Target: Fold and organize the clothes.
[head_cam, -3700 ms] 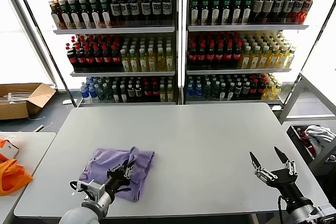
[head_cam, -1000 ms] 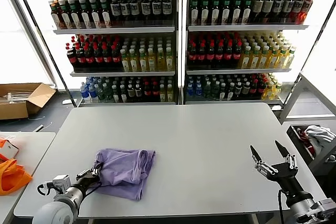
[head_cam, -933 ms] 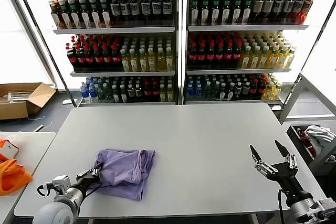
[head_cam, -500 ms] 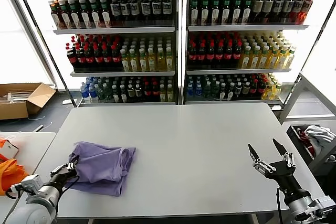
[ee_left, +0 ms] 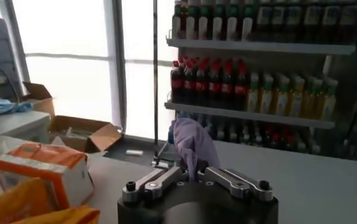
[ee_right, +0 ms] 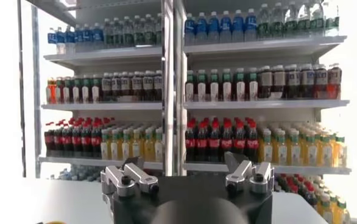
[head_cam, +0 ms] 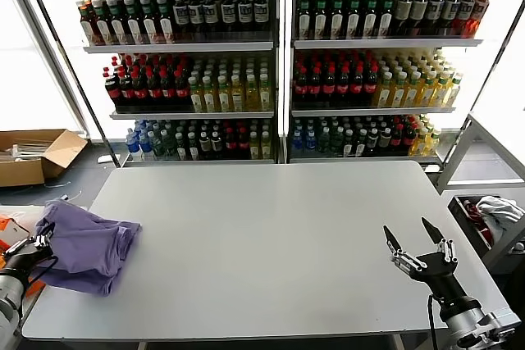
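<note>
Shirt [head_cam: 86, 245]: lavender, bunched and roughly folded, held up by the left gripper at the table's [head_cam: 279, 235] left edge, its left part well past that edge. Plain side up; no print or label visible.

Left gripper [head_cam: 33, 247]: at the table's left edge, just beside the shirt, jaws closed on the shirt's outer hem. The left wrist view confirms this: a tuft of lavender cloth [ee_left: 192, 143] rises from between the closed fingers [ee_left: 157, 181].

Right gripper [head_cam: 417, 250]: above the table's near right corner, well apart from the shirt, fingers spread wide, holding nothing. The right wrist view shows the two fingers [ee_right: 128, 176] apart with shelves beyond.

Table: grey, rectangular, bare but for the shirt.

Shelves [head_cam: 275, 47]: behind the table, three visible tiers of bottled drinks, dark, red, yellow and green.

Cardboard box [head_cam: 33, 153]: on the floor, left of the table, flaps open.

Orange bag [head_cam: 6, 224]: on a side table left of the shirt, mostly hidden.
</note>
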You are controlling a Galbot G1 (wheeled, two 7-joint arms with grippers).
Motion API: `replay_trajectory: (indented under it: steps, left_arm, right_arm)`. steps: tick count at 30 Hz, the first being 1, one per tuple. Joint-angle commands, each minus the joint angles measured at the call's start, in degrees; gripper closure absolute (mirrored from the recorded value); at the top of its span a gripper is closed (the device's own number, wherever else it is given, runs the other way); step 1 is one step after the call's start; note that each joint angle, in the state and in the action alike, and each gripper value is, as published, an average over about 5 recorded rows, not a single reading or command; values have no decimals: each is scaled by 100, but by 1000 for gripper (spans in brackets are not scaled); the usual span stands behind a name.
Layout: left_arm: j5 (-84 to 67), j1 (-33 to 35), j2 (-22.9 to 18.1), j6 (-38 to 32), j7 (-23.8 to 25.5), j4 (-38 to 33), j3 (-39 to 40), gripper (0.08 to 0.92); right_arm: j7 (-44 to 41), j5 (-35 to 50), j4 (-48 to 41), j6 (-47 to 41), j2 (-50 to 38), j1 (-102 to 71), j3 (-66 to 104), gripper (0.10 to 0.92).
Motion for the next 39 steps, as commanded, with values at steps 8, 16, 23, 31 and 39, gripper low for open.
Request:
replay_trajectory:
  steps: [8,16,23,31,39]
  left_arm:
    - [613,-1479,-318,130,-1284,-1139,5736,877]
    - [-260,-2621,-1494,213,-1769,547,6515,877]
    - [-270,-2945,-1623,55,-1507,508,6299,875]
    - [-603,-2810,-1345,-410,-1339,-153,5667,692]
    - [-590,-2236,-547,-668,-1038,-1091,4559,458]
  right_arm:
    - [-4,-303,250,22,315,-321,12,203]
    - [0,-508,413,-38,473,-603,57,203]
    - [177,-568,518,-745,480,-570,-462,203]
    - [734,-509,372,-1499,385,203,-1604,203]
    - [1477,172,-103,-2420,314,1243,-3134,203]
